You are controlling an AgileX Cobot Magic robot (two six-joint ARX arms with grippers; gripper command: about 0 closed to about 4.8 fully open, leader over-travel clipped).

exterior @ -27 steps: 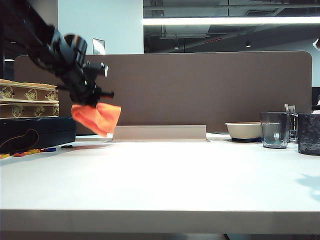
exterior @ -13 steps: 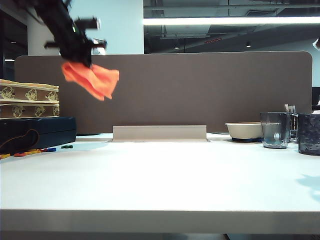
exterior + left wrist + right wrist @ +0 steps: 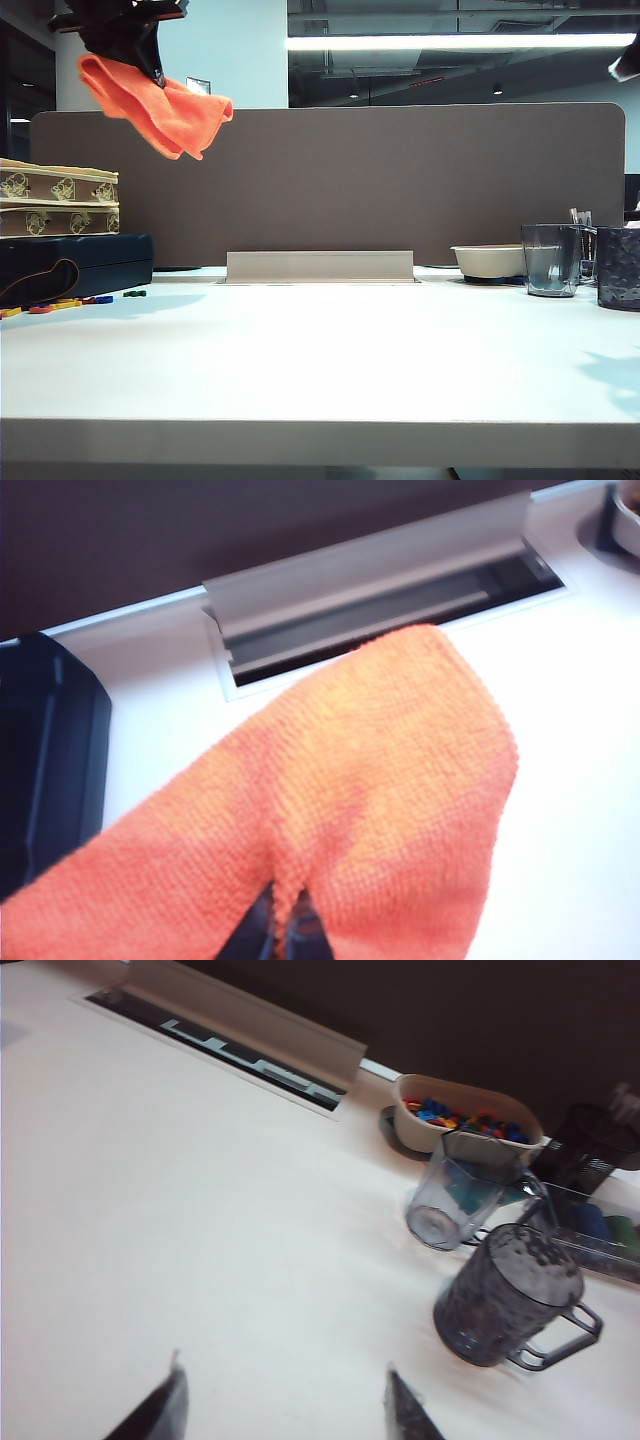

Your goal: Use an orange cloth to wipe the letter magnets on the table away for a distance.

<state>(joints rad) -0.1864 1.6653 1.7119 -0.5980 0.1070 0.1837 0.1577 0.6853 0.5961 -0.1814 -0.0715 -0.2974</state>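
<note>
- The left gripper (image 3: 150,62) hangs high at the upper left of the exterior view, its fingers clamped on the orange cloth (image 3: 160,100), which droops below them well clear of the bench (image 3: 320,370).
- The letter magnets (image 3: 70,302) lie in a short row on the bench at the far left, almost straight below the cloth and just in front of a dark case (image 3: 70,265).
- The row runs left to right; my guess is the cloth must drop beside it and sweep along the bench.
- The left arm is far nearer.
- The right gripper (image 3: 280,1405) hovers with fingers spread and empty above bare bench near two cups (image 3: 500,1290).
- The bench is white and smooth, with a brown partition (image 3: 400,180) behind.
</note>
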